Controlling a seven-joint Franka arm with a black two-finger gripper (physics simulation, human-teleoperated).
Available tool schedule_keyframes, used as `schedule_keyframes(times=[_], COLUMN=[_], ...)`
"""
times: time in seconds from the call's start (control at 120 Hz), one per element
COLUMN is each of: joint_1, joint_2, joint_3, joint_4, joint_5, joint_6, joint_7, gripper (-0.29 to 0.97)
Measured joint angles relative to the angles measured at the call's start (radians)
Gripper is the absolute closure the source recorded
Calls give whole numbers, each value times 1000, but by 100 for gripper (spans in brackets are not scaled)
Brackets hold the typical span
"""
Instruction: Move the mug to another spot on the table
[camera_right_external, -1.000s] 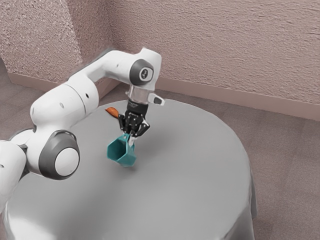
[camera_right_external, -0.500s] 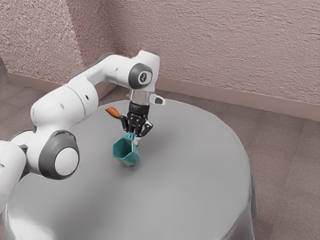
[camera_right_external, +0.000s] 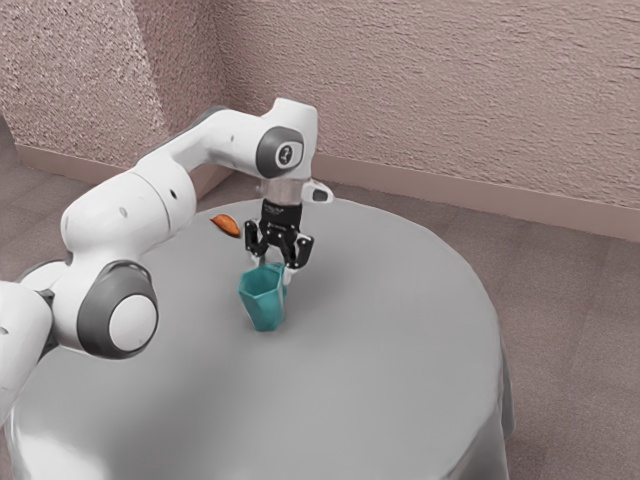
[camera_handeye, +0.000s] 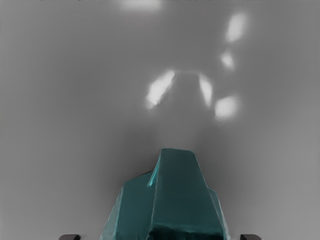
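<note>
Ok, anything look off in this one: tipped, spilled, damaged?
Nothing stands out. The mug stands upright on the table, with nothing spilled around it. The gripper hangs open just above its rim. A small orange thing lies further back, apart from the mug.

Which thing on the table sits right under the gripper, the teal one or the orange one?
The teal mug, upright just below the open gripper. The small orange object lies apart, farther back, in full view.
</note>
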Motion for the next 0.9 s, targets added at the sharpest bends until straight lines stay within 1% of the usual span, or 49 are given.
schedule_keyframes(times=[0.4,0.55,0.6,0.667,0.7,0.833,0.9], joint_1=[4,3,2,2,4,47,68], joint_2=[-5,-19,-45,-111,-159,-482,-664], joint_3=[0,0,-3,-3,-1,8,37], joint_4=[0,1,-10,-72,-126,-529,-745], joint_5=[-7,-10,-13,-23,-31,-83,-114], joint_6=[-6,-1,6,29,48,198,282], joint_7=[-8,-10,-11,-11,-12,-13,-13], gripper=[22,14,11,9,8,5,4])
